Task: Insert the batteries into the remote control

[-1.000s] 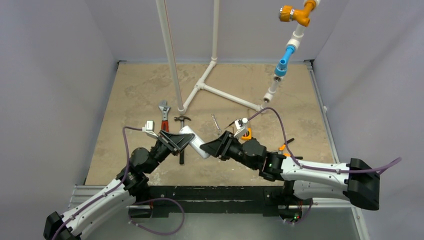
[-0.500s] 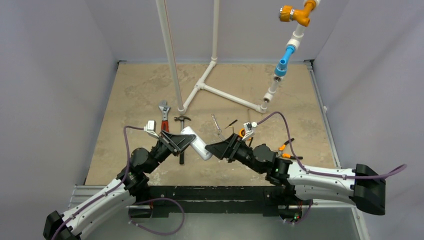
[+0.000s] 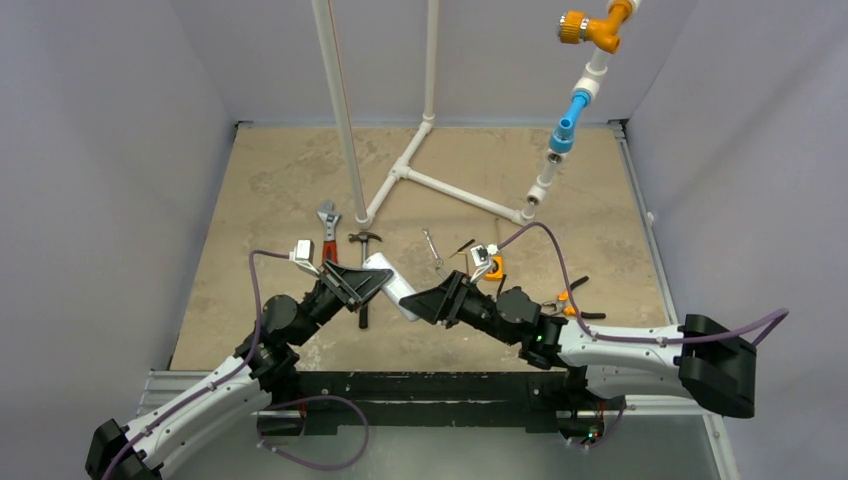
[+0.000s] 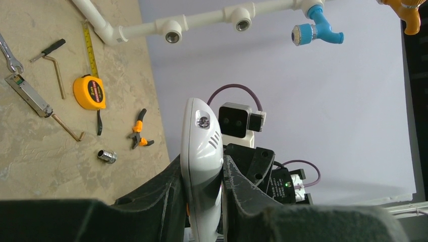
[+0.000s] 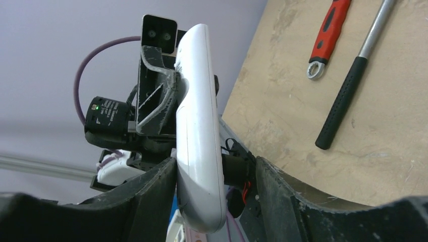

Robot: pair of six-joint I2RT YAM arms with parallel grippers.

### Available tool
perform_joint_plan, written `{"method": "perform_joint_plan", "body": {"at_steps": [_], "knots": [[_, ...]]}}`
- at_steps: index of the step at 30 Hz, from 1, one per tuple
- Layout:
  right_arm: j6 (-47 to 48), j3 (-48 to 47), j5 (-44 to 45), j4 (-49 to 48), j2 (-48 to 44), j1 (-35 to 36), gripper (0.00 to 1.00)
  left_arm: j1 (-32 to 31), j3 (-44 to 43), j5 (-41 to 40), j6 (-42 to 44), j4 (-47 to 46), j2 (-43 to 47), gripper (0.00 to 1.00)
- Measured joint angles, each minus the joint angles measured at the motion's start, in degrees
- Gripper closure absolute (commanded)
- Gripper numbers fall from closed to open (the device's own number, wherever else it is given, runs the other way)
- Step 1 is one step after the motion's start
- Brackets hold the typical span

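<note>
Left gripper [image 4: 202,169] is clamping the smooth, glossy white remote control [image 4: 201,131] between matte black jaws; right gripper [image 5: 215,169] is straddling its rounded end, jaws apart.

The black-and-white left arm [image 3: 200,410] and right arm [image 3: 620,350] are reached inward, noses nearly met. The black two-finger left gripper [image 3: 372,282] is clamped tight on the slim white remote control [image 3: 395,287]; the right gripper [image 3: 414,302] is held spread around its far end, one finger clear
</note>
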State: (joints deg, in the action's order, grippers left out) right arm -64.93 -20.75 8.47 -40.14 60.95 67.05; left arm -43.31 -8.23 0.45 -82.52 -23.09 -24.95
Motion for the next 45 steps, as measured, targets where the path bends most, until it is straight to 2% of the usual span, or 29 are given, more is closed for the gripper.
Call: {"method": "perform_joint_plan", "body": {"at_steps": [5,8,10,11,19,21,23,29,32,35,39,42,45], "knots": [[0.0,-0.2,-0.6,-2.1,0.4,0.0,0.65,0.0,0.0,0.1,0.0,0.0,0.1,1.00],[0.0,-0.2,-0.9,-2.9,0.6,0.0,0.82,0.0,0.1,0.0,0.0,0.1,0.0,1.00],[-0.4,-0.2,-1.2,-3.2,0.6,0.0,0.99,0.0,0.2,0.0,-0.1,-0.2,0.0,0.99],[-0.4,-0.2,-1.3,-3.4,0.7,0.0,1.00,0.0,0.2,0.0,-0.1,-0.3,0.0,0.95],[0.5,-0.2,-1.8,-3.8,1.0,0.0,1.00,0.0,0.2,-0.1,0.2,0.6,0.8,0.34],[1.1,-0.2,-1.9,-3.5,1.0,0.0,1.00,0.0,0.2,-0.1,0.6,1.0,1.0,0.12],[1.8,-0.2,-1.9,-3.2,0.7,0.0,1.00,0.0,0.2,0.0,0.8,1.7,1.0,0.02],[5.5,-0.6,-0.9,0.8,-3.3,0.0,1.00,0.0,0.0,0.0,1.9,6.4,1.9,0.00],[11.3,-3.7,3.6,11.1,-7.8,0.0,1.00,0.0,-1.4,0.0,3.8,14.5,4.2,0.00],[18.5,-10.2,10.7,23.4,-8.6,0.0,1.00,0.0,-3.7,-0.2,6.1,24.4,7.7,0.00],[29.2,-14.2,20.6,30.3,-3.7,0.9,1.00,0.0,-7.0,-1.7,10.0,36.9,12.6,0.00],[38.5,-13.5,28.7,30.9,3.7,5.6,1.00,0.0,-9.1,-3.2,12.7,44.5,15.4,0.00],[45.0,-12.5,32.9,29.8,10.2,10.0,1.00,0.0,-10.7,-4.4,14.5,49.6,17.0,0.00]]}}
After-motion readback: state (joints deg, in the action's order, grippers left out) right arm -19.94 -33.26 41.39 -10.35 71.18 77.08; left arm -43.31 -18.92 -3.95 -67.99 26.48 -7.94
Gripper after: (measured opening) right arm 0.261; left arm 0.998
